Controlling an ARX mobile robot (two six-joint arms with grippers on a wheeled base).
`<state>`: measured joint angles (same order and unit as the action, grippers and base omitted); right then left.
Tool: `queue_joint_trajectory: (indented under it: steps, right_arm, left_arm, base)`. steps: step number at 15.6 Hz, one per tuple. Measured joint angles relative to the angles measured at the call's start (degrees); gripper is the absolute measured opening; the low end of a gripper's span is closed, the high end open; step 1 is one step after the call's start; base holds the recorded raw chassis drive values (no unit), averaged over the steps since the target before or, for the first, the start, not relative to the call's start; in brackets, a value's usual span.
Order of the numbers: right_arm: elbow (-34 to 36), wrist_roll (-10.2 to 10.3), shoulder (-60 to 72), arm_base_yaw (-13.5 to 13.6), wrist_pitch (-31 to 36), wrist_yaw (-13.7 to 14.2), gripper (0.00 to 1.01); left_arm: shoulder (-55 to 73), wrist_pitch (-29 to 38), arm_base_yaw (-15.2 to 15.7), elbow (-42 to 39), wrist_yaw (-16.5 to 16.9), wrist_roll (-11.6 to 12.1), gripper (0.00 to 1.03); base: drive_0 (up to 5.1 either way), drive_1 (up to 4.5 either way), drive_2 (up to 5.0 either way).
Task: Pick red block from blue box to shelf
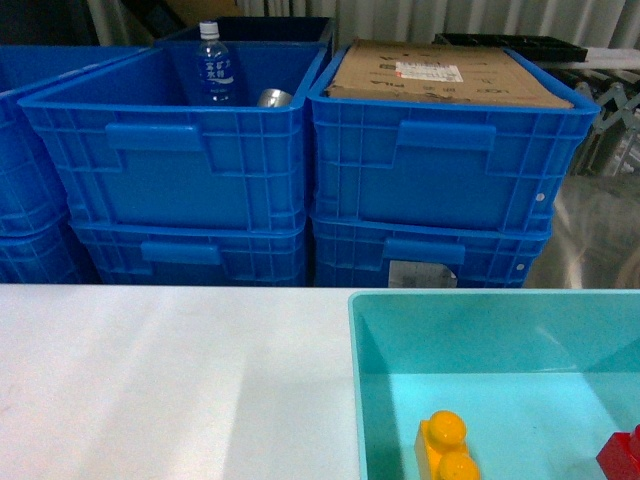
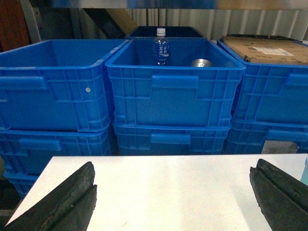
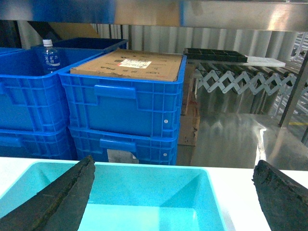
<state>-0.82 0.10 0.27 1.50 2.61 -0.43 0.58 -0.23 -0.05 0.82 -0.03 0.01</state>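
Observation:
The blue box (image 1: 352, 380) is a turquoise bin at the lower right of the white table. The red block (image 1: 622, 456) lies on its floor at the right edge of the head view, only partly visible. A yellow-orange studded block (image 1: 447, 450) lies to its left. My right gripper (image 3: 171, 192) hangs open over the blue box (image 3: 144, 165), and neither block shows in that view. My left gripper (image 2: 173, 197) is open and empty above bare table. A shiny steel crossbar of the shelf (image 3: 231, 19) runs overhead. Neither gripper appears in the head view.
Stacked dark blue ribbed crates (image 1: 200, 170) stand right behind the table (image 1: 170, 380). One holds a water bottle (image 1: 214, 65); another is topped with cardboard (image 1: 440, 75). An extendable roller conveyor (image 3: 240, 79) and shiny floor lie to the right rear.

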Motion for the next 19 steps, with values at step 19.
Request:
queue_joint_trajectory:
  steps: [19]
  right_arm:
    - [-16.3, 4.9, 41.5, -8.8, 16.9, -22.3, 0.98]
  left_arm:
    - [0.0, 0.0, 0.0, 0.0, 0.0, 0.0, 0.98]
  base:
    - [0.0, 0.00, 0.0]
